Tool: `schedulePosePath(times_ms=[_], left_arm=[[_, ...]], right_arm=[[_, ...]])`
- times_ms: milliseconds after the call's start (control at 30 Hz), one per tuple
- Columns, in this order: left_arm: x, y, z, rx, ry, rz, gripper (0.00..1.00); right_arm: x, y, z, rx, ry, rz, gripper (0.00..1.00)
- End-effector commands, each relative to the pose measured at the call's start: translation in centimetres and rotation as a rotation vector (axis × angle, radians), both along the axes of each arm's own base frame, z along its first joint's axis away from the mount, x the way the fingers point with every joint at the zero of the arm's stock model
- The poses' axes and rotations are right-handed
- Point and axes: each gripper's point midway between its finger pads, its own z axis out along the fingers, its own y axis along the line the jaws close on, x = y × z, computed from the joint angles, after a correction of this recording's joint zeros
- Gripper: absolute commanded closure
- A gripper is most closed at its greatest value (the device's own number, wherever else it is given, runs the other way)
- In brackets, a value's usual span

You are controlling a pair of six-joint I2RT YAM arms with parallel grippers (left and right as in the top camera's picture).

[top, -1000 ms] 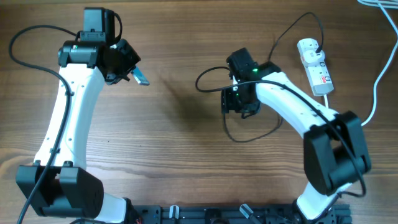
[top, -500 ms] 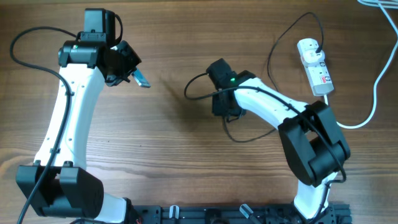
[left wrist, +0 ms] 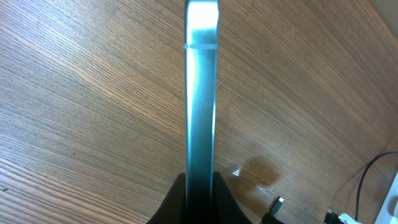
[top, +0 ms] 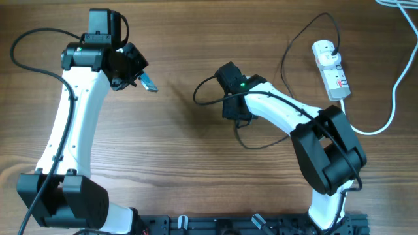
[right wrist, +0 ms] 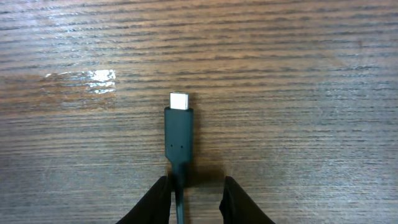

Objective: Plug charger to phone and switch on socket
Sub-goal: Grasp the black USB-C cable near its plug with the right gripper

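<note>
step in hand: closing on the plug to pick it up; nothing is joined yet and the switch is untouched.
left gripper (left wrist: 200, 190): closed tight on the near end of the phone (left wrist: 201, 93), which is held edge-on and clear of the table (top: 183, 163), at the far left.
right gripper (right wrist: 196, 194): nearly closed, open around the cable (right wrist: 179, 127) just behind its plug, not yet gripping it, the metal tip pointing forward over the wood near the middle of the table.
gap: plug and phone are well apart, the phone to the left.
socket (top: 331, 70): far right, adapter in, the black cable running back to it.
next move calls for: gripping and lifting the plug, lining the tip up with the phone's port, which i cannot see in any view, then a straight push with slack left in the cable.
after that: a free gripper must reach the red switch.
</note>
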Motion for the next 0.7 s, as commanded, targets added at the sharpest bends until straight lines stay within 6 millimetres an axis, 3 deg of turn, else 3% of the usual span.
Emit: schedulePosePath(times_ms=[0, 167, 400, 667], left_arm=[[0.27, 0.12, 0.45, -0.004, -0.016, -0.007, 0.96], [0.27, 0.12, 0.45, -0.004, -0.016, -0.006, 0.96], [0.26, 0.12, 0.45, -0.004, -0.016, -0.007, 0.96], [0.34, -0.43, 0.55, -0.033, -0.020, -0.021, 0.96]], right_arm=[[-0.24, -0.42, -1.56, -0.027, 0.024, -0.010, 0.71], [-0.33, -0.02, -2.25, -0.008, 0.039, -0.007, 0.72], [-0.32, -0.01, -2.34, -0.009, 0.040, -0.006, 0.87], [0.12, 0.53, -1.63, 0.003, 0.029, 0.055, 0.94]])
